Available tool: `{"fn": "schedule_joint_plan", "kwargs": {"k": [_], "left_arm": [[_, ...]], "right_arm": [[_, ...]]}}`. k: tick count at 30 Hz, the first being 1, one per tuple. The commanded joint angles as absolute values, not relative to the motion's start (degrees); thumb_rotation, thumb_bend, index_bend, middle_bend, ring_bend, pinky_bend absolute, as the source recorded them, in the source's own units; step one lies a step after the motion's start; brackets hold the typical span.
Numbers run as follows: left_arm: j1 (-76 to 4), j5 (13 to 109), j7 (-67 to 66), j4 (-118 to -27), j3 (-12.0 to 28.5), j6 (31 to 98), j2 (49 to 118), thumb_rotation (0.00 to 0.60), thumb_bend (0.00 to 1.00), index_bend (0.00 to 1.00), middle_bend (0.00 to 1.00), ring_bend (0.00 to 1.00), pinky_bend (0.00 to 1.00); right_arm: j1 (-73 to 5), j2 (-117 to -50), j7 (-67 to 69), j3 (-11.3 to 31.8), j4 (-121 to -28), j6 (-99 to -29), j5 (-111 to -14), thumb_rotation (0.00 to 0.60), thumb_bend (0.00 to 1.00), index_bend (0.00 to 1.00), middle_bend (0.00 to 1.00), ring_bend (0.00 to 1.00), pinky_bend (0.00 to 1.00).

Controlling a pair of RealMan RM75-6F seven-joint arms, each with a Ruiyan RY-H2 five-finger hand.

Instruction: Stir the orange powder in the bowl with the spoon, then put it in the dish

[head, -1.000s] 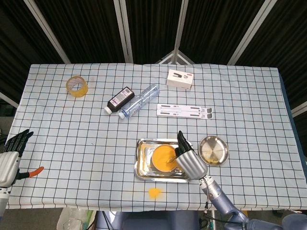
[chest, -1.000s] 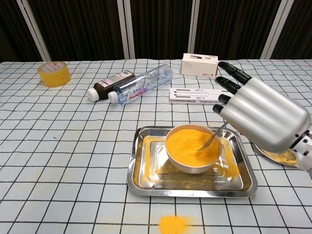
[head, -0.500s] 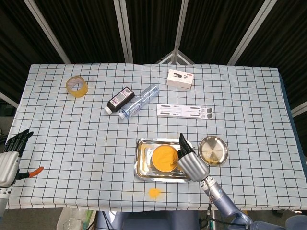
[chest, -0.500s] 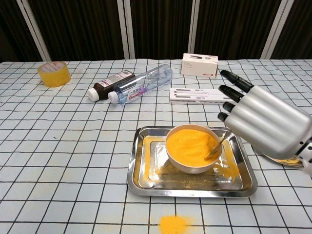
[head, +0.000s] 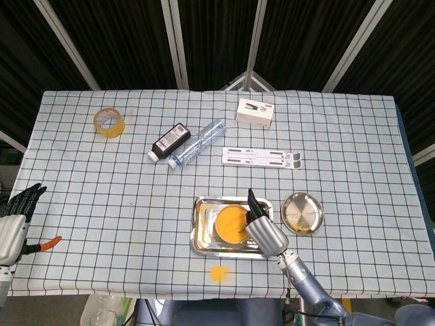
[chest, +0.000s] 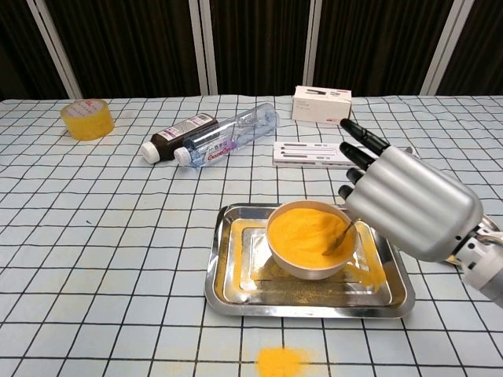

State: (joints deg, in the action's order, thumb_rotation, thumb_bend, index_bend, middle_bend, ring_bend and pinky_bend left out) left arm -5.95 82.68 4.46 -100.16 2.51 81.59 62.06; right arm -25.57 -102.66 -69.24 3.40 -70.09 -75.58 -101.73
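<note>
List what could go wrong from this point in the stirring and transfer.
1. The bowl is heaped with orange powder to its rim, so further stirring with the spoon may push more over; some already lies in the tray and on the tablecloth.
2. The right hand hides the dish in the chest view, so carrying a spoonful there may miss or spill.

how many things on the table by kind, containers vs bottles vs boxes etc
metal tray: 1
bowl of orange powder: 1
spoon: 1
round dish: 1
bottles: 2, dark and clear
tape roll: 1
boxes: 2, small and long flat
spilled powder pile: 1
total: 10
</note>
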Motion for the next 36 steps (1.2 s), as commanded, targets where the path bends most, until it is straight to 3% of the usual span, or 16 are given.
{"fn": "schedule_joint_plan", "kwargs": {"k": [1,17,36], "left_arm": [[-6.0,82.7,4.5,-100.1,2.5,81.6,62.0,0.6,0.0,0.0,0.0,0.0,0.0],[-6.0,82.8,4.8,-100.1,2.6,81.6,62.0,0.6,0.0,0.0,0.0,0.0,0.0],[-5.9,82.8,4.4,-100.2,2.5,81.7,62.2,0.6,0.0,0.0,0.0,0.0,0.0]], "right_arm": [[-26.1,-103.6,-69.7,4.2,-70.0,-75.1,-101.2,0.6,0.57,0.61,0.51,0.18,0.0],[-27.7,-103.7,-71.9,6.6,-71.9,-74.7,-99.9,0.6,0.57,0.61,0.51,0.18,0.0],[-24.4,-97.6,-76.9,3.2,-78.0,-75.9,-100.9,0.6,0.57,0.61,0.51,0.18,0.0]]}}
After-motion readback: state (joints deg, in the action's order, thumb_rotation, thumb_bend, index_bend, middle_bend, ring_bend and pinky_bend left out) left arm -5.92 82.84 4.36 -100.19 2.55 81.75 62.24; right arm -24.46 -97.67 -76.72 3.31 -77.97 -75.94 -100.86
